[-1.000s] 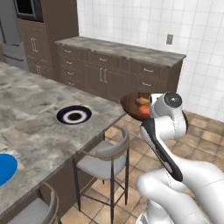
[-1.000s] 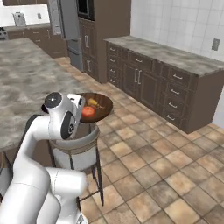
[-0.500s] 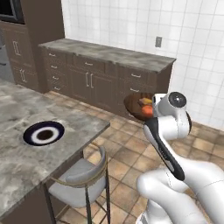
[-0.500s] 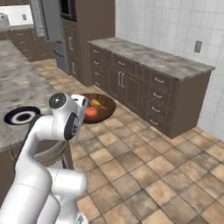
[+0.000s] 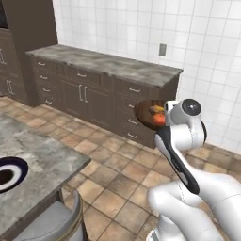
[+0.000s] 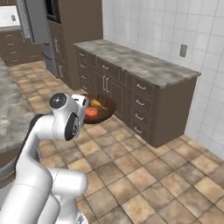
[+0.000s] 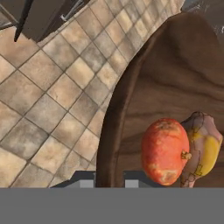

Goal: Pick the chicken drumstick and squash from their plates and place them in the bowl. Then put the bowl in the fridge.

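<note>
The arm rose from the base, bent sharply at the elbow, and carried its wrist high over the tiled floor, with the hand pointing away toward the dark brown cabinets along the white tiled wall. The gripper was closed narrow on the near rim of the bowl, one finger outside the wall and the other just inside it. The bowl hung in the air beyond the wrist, clear of any counter, roughly level as far as the base views allowed one to judge. Inside it, near the gripped rim, lay the round orange-red squash, and touching its side the chicken drumstick, pale yellow with brown skin. From the right base view the bowl showed the same two pieces, the squash nearer the hand. A dark-rimmed plate sat at the edge of the grey stone island counter, well apart from the bowl. The fridge stood at the far end of the cabinet run.
</note>
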Motion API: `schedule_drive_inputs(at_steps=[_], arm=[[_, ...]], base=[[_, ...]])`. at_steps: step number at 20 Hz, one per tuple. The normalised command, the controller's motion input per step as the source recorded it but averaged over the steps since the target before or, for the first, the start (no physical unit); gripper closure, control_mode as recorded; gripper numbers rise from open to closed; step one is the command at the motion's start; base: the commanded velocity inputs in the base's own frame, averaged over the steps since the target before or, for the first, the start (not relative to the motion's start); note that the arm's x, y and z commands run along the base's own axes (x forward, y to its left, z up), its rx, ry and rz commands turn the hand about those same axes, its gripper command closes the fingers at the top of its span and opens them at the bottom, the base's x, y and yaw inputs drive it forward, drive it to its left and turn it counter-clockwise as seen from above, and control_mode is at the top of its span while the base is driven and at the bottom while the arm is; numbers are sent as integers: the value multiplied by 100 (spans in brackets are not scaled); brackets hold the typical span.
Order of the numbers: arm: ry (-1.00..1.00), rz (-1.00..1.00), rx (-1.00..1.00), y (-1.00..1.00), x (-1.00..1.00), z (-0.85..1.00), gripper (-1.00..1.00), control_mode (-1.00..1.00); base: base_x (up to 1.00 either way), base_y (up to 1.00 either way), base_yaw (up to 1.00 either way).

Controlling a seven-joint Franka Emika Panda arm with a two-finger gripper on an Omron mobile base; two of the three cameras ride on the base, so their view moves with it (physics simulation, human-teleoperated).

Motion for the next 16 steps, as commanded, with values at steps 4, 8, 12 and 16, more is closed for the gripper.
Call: schedule_drive_inputs(at_steps=[4, 8, 12, 16], arm=[[0, 0, 0, 0, 0, 0, 100, 100], [0, 0, 0, 0, 0, 0, 100, 100], [0, 0, 0, 0, 0, 0, 100, 100], [0, 0, 0, 0, 0, 0, 100, 100]], base=[[88, -20, 9], [84, -9, 20], [70, -1, 36], [66, 0, 47]])
